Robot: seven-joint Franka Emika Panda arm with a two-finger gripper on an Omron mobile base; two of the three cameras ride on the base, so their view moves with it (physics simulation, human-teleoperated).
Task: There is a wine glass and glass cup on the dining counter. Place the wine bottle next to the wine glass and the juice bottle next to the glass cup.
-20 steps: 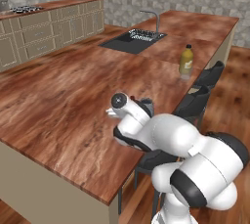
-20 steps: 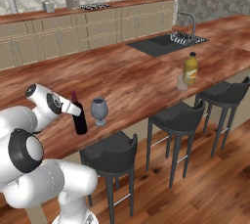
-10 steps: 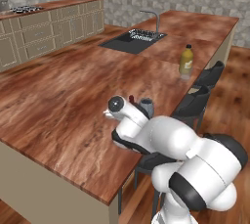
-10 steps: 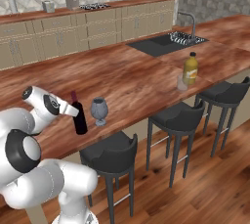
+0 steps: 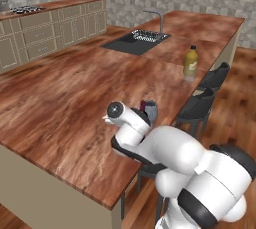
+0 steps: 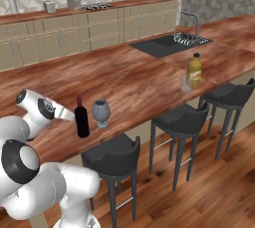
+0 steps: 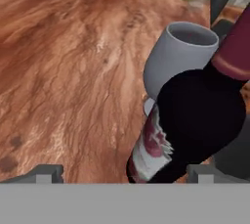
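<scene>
- Gripper (image 7: pixel 124 171): its fingers are spread wide with one light grey tip on each side of the base of the wine bottle (image 7: pixel 195 120), clear of the glass wall, so nothing is pinched. Judging by that, the bottle is not yet held.
- Wine bottle (image 6: pixel 81 118): it stands upright on its own on the dining counter (image 6: pixel 124 80), near the long front edge above the stools and just beside the wine glass (image 6: pixel 101 112). That spot fits what the task asks for this pair.
- Wine glass (image 7: pixel 178 59): upright, close behind the bottle as seen from the hand, the two near enough that I cannot tell whether they touch. Any backing out should run straight, or a finger may clip the bottle into the glass.
- Juice bottle (image 6: pixel 194 70): it stands farther along the same front edge, toward the sink (image 6: pixel 167 45) end, with the clear glass cup (image 6: pixel 186 85) just beside it. That pair looks matched already.
- Stools (image 6: pixel 175 120): they line the front edge below both pairs, out of the arm's way.
</scene>
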